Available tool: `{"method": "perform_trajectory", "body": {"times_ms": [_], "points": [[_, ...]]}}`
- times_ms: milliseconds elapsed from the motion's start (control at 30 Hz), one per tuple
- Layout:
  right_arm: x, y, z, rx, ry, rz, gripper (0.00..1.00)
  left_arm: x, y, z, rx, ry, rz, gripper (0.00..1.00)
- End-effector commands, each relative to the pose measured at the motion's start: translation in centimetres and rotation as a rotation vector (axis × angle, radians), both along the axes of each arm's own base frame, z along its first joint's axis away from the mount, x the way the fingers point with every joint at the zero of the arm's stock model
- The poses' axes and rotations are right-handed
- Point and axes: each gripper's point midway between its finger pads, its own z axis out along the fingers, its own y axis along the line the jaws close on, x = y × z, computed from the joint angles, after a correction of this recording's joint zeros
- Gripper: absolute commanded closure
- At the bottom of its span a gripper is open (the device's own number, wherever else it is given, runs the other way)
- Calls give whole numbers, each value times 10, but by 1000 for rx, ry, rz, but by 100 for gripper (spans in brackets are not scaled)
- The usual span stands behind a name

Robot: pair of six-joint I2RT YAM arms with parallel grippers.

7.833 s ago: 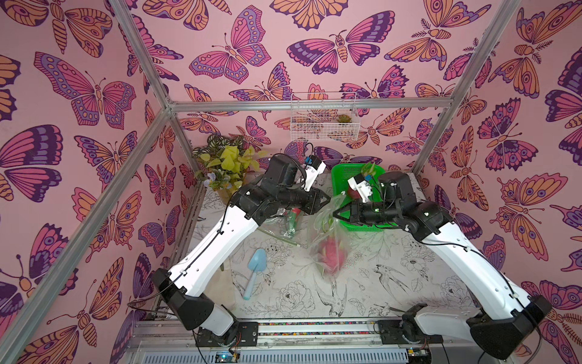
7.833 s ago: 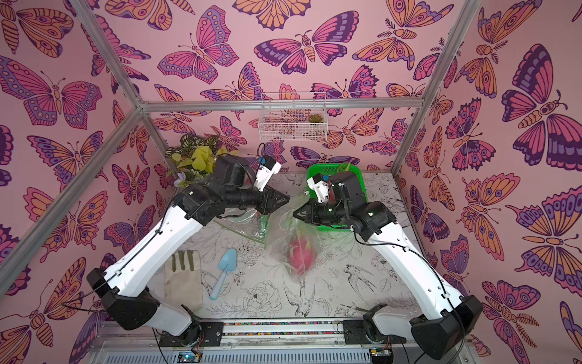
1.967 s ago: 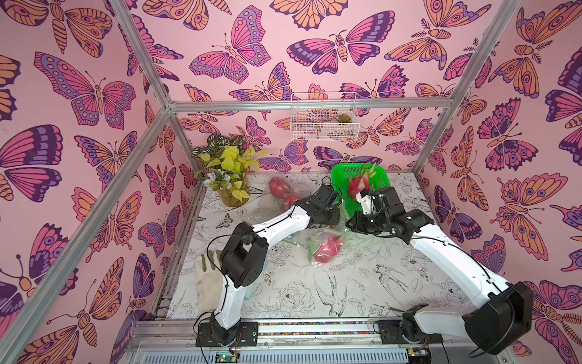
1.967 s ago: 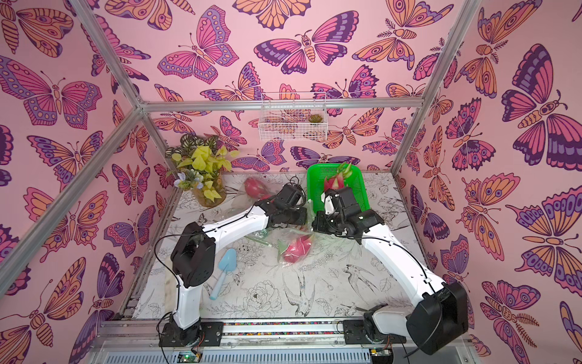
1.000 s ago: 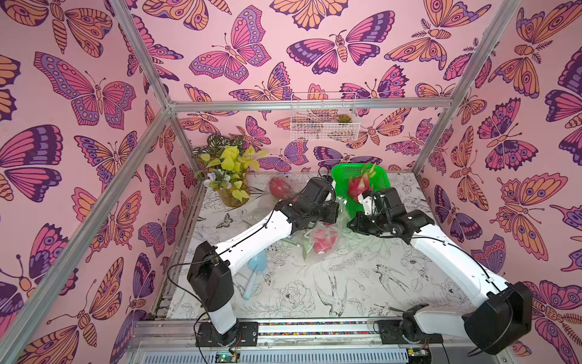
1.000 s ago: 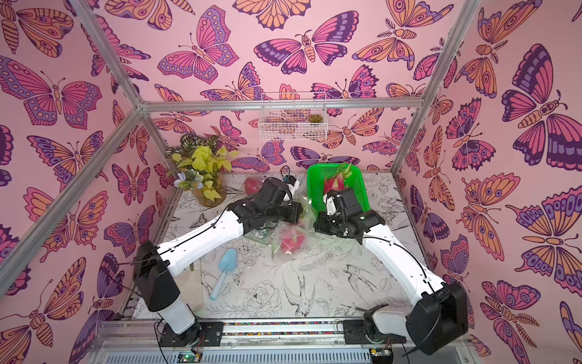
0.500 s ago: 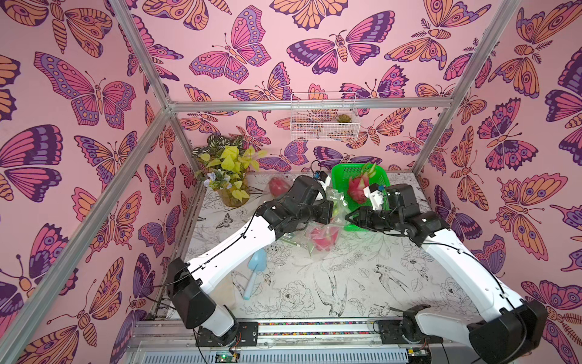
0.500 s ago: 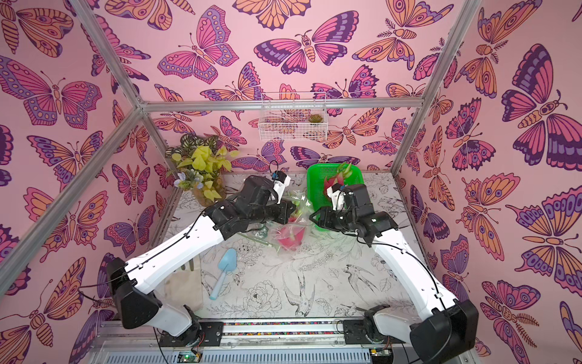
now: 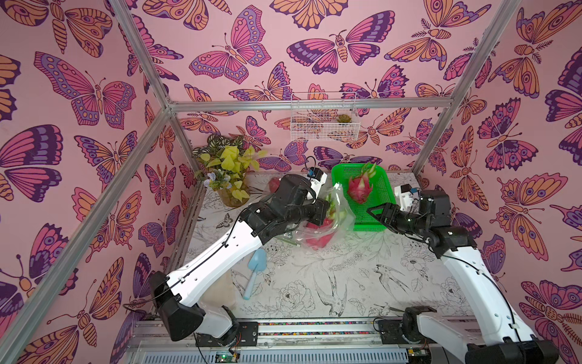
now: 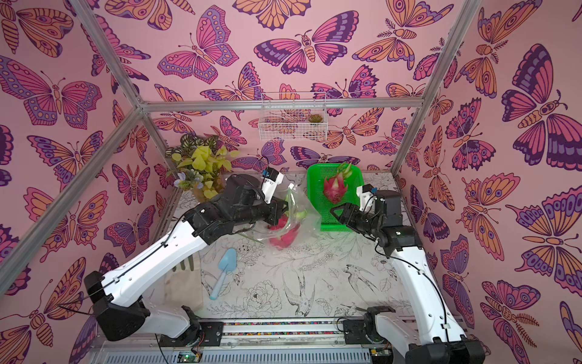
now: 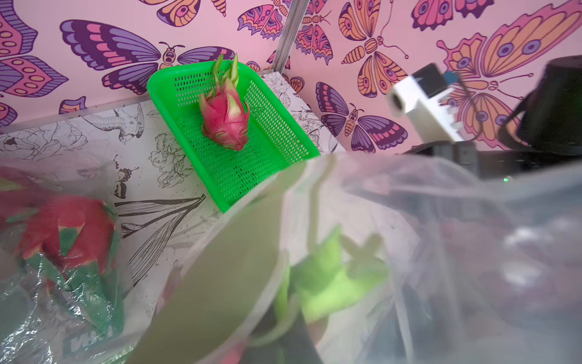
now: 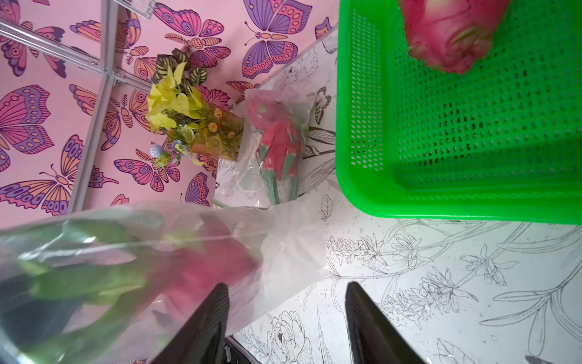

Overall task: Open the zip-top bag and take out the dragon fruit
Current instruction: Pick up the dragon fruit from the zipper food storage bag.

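Left gripper (image 9: 324, 209) is sitting clamped on the zip-top bag (image 9: 327, 220), pinching the plastic near its upper edge and holding it up off the table (image 9: 315, 283); the fingertips themselves are hidden by plastic in the left wrist view, but the bag is hanging from them in both top views

Right gripper (image 9: 373, 214) is sitting released, jaws apart with nothing between them, clear in the right wrist view (image 12: 286, 315), hovering over the near edge of the green basket (image 9: 387, 189)

One dragon fruit (image 9: 360, 187) is already lying in the basket, long axis running toward the back wall, green tips at the far end. Another dragon fruit in the bag (image 9: 318, 234) is sagging to the bottom, red body low, green leafy ends pointing up toward the held opening; so its long axis is running roughly down from the left gripper. A second bagged fruit (image 12: 277, 138) is lying on the table by the potted plant (image 9: 230, 170)

Key relation: the hanging bag is lying just to the right gripper's left, between the two arms, mouth up. Right arm is the free one and near, so judging it is the one to reach in; whether the zip is fully open cannot tell
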Motion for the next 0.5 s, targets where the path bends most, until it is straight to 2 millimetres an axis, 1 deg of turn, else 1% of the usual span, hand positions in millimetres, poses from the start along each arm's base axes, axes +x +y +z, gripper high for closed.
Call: {"method": "perform_trajectory", "body": {"times_ms": [0,100,233,400,467], "points": [[5,7,-4,91,37,0,37,-13,-1,25,-39,-55,-79,100],[12,14,-19,170,101,1,37,-19,-3,28,-41,-69,-128,100],[21,23,-43,262,200,3,36,-32,-9,30,-41,-95,-228,100],[27,33,-61,321,261,21,31,-43,-13,29,-41,-113,-319,100],[29,34,-66,338,274,19,30,-43,-12,29,-38,-116,-317,100]]}}
